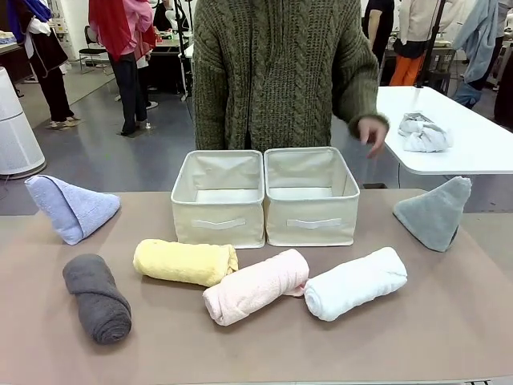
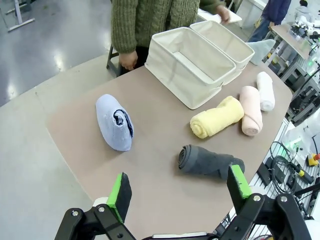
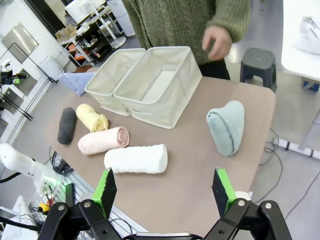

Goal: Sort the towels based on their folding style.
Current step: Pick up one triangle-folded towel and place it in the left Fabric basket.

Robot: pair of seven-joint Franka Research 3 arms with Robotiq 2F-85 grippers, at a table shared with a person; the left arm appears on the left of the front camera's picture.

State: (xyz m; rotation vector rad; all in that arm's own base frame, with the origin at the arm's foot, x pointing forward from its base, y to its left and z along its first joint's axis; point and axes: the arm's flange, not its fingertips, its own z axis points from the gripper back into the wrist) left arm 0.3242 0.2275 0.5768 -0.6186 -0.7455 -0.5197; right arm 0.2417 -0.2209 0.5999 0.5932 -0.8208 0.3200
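**Both pairs of fingers spread, nothing held**

My left fingers (image 2: 120, 195) stand wide apart and bare over the left end of the table (image 1: 449, 329). Nearest to them lies the dark grey roll (image 2: 207, 161), its long axis running roughly from the near edge toward the far one. My right fingers (image 3: 106, 187) are just as spread and bare, with the white roll (image 3: 136, 159) closest.

From the front, the yellow roll (image 1: 184, 261) lies almost crosswise. The pink roll (image 1: 255, 286) and the white roll slant up toward the right.

The light blue cone (image 1: 72, 207) sits by the left edge, tip pointing far-left. The grey-green cone (image 1: 435, 212) sits by the right edge, its tip seemingly far-right.

Two cream bins (image 1: 218, 196) touch side by side at the far edge. Bare table runs along the near edge.
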